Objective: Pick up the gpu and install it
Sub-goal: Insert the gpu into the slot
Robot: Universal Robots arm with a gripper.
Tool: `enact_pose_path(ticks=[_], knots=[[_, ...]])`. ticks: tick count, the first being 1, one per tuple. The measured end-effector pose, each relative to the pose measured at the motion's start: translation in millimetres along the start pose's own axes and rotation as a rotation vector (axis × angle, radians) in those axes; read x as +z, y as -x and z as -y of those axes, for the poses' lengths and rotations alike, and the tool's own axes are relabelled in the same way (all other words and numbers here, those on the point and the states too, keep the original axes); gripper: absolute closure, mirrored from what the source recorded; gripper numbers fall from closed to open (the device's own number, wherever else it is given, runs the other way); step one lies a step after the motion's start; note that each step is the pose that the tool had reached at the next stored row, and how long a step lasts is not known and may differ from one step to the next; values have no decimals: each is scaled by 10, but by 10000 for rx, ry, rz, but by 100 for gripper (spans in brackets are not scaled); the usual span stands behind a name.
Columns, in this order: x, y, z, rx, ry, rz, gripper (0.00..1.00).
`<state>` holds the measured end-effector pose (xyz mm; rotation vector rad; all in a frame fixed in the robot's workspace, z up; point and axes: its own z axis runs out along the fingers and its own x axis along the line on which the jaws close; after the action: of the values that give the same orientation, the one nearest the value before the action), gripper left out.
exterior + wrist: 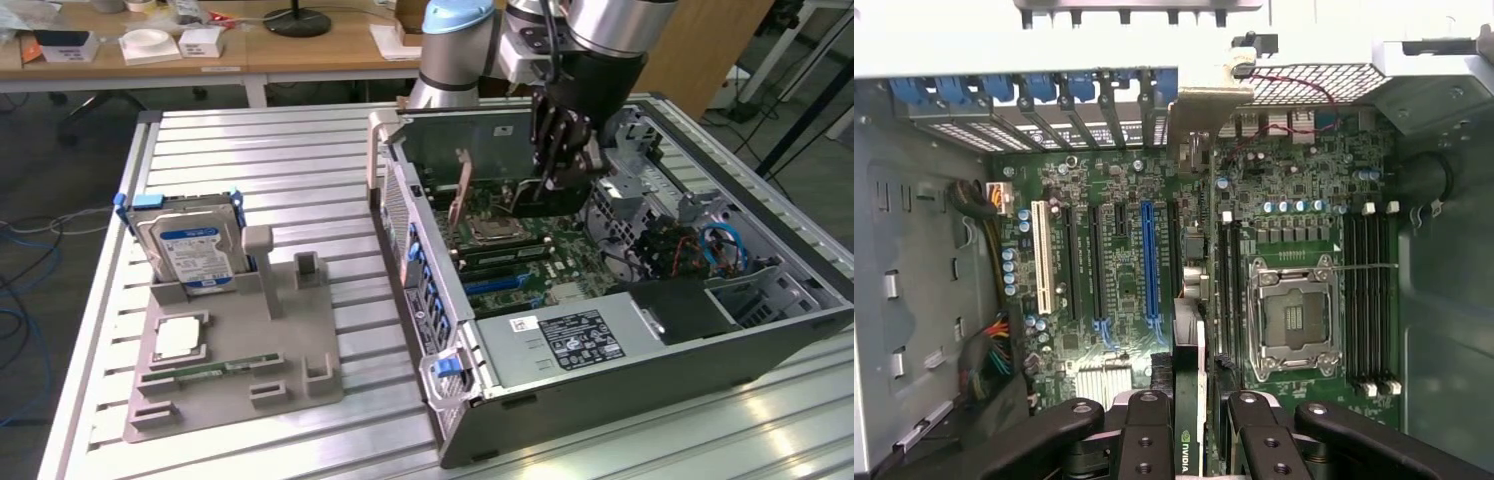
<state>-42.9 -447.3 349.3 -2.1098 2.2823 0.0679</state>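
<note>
Two-fingered pincer (1195,410) clamped on the gpu (1184,452) — inside the case (461,430), over the motherboard (1114,290).

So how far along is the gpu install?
Pickup looks done: the gripper is shut on the gpu inside the open case. In hand: the card stands on edge over the motherboard, between the blue slot and the CPU socket. Left: it is not yet released, and I can't tell whether it sits in a slot.
</note>
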Motion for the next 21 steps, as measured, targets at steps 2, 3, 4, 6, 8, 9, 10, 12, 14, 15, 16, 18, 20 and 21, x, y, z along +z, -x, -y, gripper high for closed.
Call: enact_pose_path(ticks=[2, 3, 4, 6, 8, 9, 10, 12, 14, 15, 16, 18, 20, 21], knots=[[7, -1, 0, -3, 1, -1, 74], [10, -2, 0, -6, 0, 0, 74], [14, -2, 0, -8, 0, 0, 74], [21, -3, 0, -11, 1, -1, 74], [29, -4, 1, -15, 1, 0, 74], [33, -5, 1, -17, 1, 0, 74], [37, -5, 1, -18, 1, -1, 74], [45, -6, 1, -22, 2, -1, 74], [53, -7, 1, -24, 2, 0, 74], [57, -7, 1, -26, 2, -1, 74], [61, -7, 1, -27, 2, 0, 74], [69, -8, 1, -30, 2, 0, 74], [76, -8, 1, -33, 2, -1, 74], [79, -9, 1, -35, 2, -1, 74]])
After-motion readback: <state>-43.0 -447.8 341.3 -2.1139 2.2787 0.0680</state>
